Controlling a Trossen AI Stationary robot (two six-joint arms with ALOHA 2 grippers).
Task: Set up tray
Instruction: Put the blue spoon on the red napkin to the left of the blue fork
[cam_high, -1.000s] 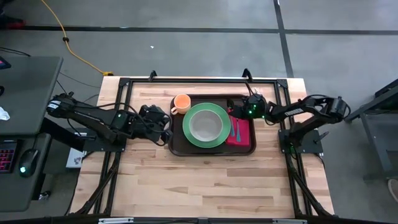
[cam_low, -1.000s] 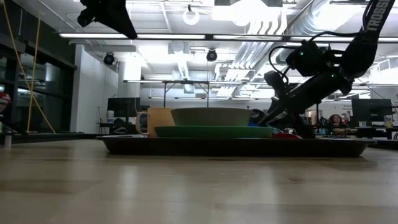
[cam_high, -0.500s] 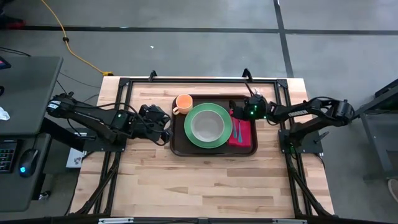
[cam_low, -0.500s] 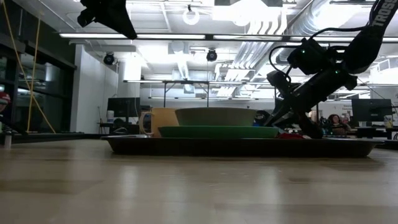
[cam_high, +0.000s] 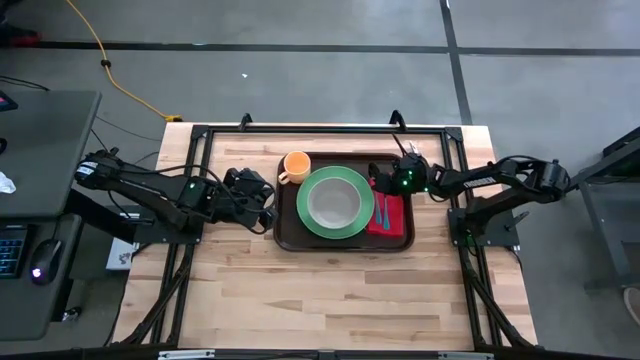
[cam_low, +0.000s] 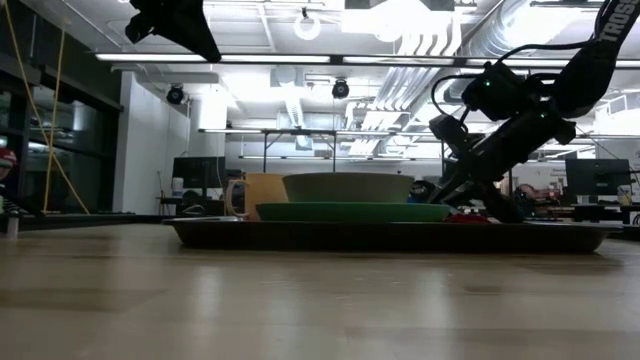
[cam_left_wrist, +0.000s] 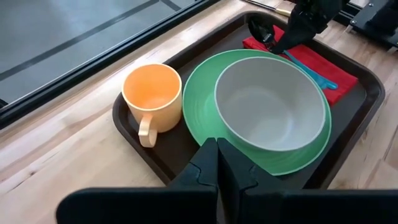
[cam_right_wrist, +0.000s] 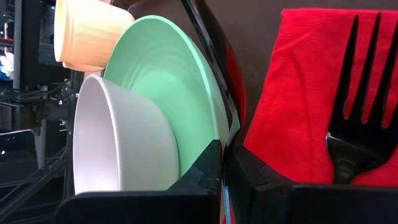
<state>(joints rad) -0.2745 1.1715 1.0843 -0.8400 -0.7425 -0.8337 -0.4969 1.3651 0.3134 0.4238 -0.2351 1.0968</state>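
High view: tray (cam_high: 286, 232) between both closed hands.

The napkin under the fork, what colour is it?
Red; the napkin shows best in the right wrist view.

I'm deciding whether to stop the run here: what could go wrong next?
1. The right gripper, fingers shut, sits low between the green plate and red napkin; a sideways move could shove the plate and bowl.
2. The left gripper is high above the tray rim; coming down, it could hit the tray and tip the orange mug.

Dark brown tray (cam_high: 285, 232), green plate (cam_high: 308, 222) – ringed, orange mug (cam_high: 295, 165), red napkin (cam_high: 392, 215)
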